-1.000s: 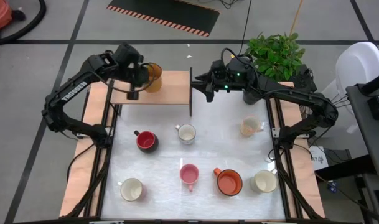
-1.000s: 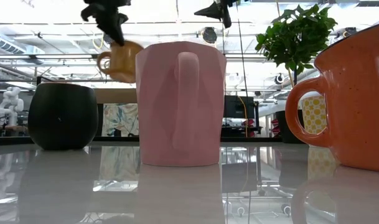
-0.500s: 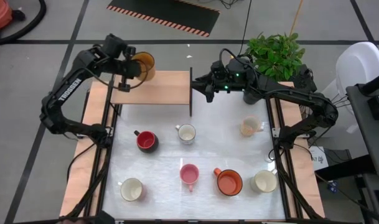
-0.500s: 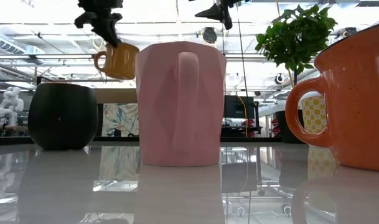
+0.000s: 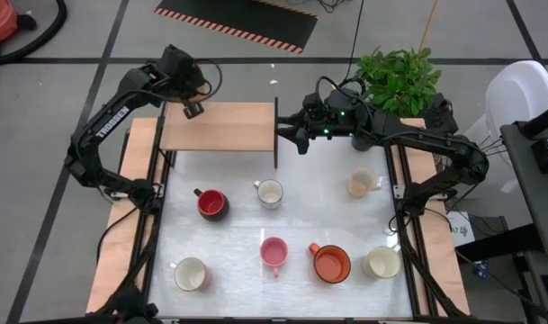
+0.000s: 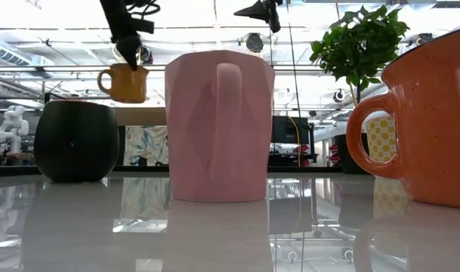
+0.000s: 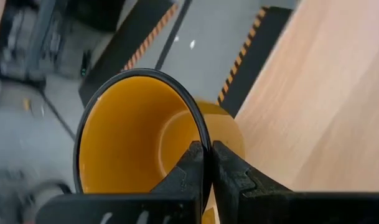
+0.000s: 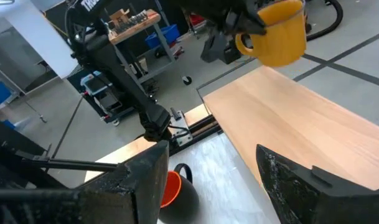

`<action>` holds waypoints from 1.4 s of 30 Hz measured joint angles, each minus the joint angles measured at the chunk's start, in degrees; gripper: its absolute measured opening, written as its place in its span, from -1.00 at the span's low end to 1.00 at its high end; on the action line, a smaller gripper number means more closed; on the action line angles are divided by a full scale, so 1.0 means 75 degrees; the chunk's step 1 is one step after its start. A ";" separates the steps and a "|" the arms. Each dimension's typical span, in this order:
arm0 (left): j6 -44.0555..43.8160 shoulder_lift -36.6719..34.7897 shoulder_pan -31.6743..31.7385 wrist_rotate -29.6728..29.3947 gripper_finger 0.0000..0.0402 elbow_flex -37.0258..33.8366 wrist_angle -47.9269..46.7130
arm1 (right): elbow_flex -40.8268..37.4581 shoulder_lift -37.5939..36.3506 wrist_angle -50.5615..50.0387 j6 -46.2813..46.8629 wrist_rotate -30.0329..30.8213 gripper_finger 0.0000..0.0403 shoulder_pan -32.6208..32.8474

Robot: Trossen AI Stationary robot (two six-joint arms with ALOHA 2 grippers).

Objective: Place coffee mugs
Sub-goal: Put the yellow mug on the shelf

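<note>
We see the left gripper [image 7: 207,163] up at about eleven o'clock on the table, above the far left edge of the wooden shelf [image 5: 221,128]. Its two fingers are pinched tight on the rim of the yellow mug [image 7: 142,143], one finger inside and one outside. The yellow mug [image 6: 125,81] hangs in the air with its handle sticking out to the side. It does not touch the wooden shelf [image 8: 301,127].

The right gripper [image 8: 211,171] waits at about twelve o'clock, just beside the right end of the shelf. Its fingers are partly open and they hold nothing. From its own camera we can see the yellow mug [image 8: 277,32] hanging over the wood, close to its far edge.

The other mugs sit on the white table [image 5: 229,247]. The red mug [image 5: 211,203] is at about nine o'clock. A white mug [image 5: 269,193] stands near the middle, just to the right of the red one. A pale mug [image 5: 361,184] is at about two o'clock. The pink mug [image 5: 274,252] is at about six o'clock, and the orange mug [image 5: 330,262] is just beside it on the right. A cream mug [image 5: 381,263] is at about five o'clock. Another cream mug [image 5: 191,274] is at about seven o'clock.

A green plant [image 5: 397,78] stands behind the table at about one o'clock.
</note>
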 joint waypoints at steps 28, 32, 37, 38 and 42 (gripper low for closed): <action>-0.2251 0.0283 0.0499 -0.0467 -0.93 0.0004 -0.1067 | 0.0000 0.0000 -0.0240 -0.0460 0.0050 0.10 0.0005; -0.2251 0.0468 0.0452 -0.0475 -0.93 0.0015 -0.1041 | 0.0000 0.0000 -0.0256 -0.0460 0.0036 0.10 0.0004; -0.2490 0.0573 0.0423 -0.0484 -0.85 0.0015 -0.1039 | 0.0000 0.0000 -0.0334 -0.0451 0.0031 0.10 0.0011; -0.2531 0.0593 0.0422 -0.0485 -0.83 0.0012 -0.1041 | 0.0000 0.0000 -0.0368 -0.0427 0.0031 0.10 0.0014; -0.2596 0.0619 0.0421 -0.0477 -0.80 0.0003 -0.1050 | 0.0000 0.0003 -0.0456 -0.0415 0.0028 0.10 0.0014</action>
